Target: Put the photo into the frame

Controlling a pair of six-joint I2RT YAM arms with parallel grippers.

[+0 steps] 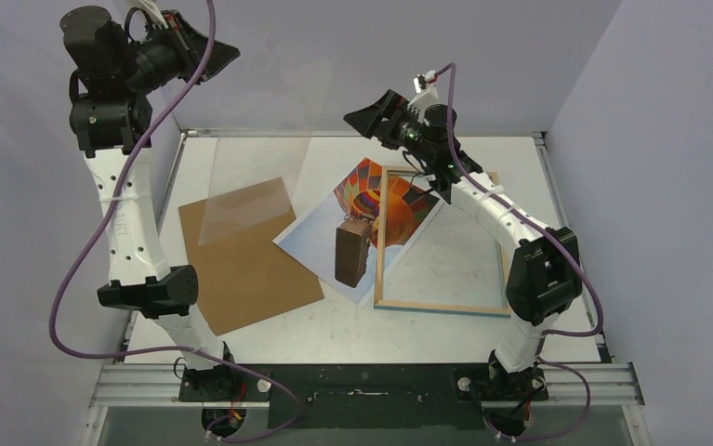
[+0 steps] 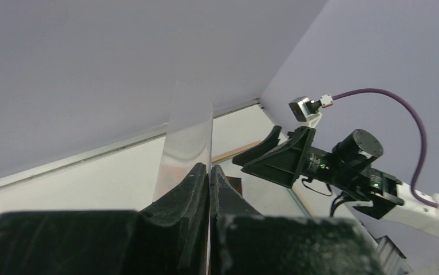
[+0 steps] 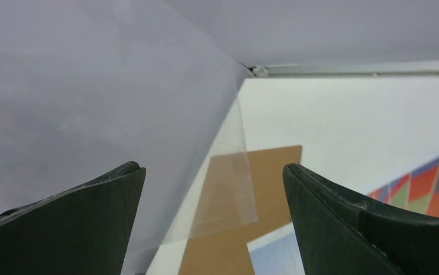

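- The left pincer (image 2: pixel 209 172), raised high over the back-left of the white surface (image 1: pixel 362 325), is pinched shut on one edge of a thin clear transparent pane (image 2: pixel 189 129). With so narrow a hold on a smooth sheet, the pane could slide out or swing and drop onto what lies below.
- The right pincer (image 3: pixel 212 167) stands wide open with nothing between its fingers, pointed toward the pane's free side. If it closes off-line it may push the sheet rather than catch it, twisting it in the left pincer's grip.
- The rectangular paper photo of an orange-red hot-air balloon on blue sky (image 1: pixel 315 237) lies flat mid-surface, askew. Its right part is under the left rail of the thin rectangular frame with light wood-coloured edges (image 1: pixel 441 307), so it is not seated in the opening. Any nudge to the frame could drag or crease the print.
- If the pane goes into the frame while the photo is trapped under the rail, it would likely sit crooked.
- The flat brown backing board (image 1: pixel 250 269) lies partly under the photo's left corner, below the hanging pane; a dropped pane would probably land across both.
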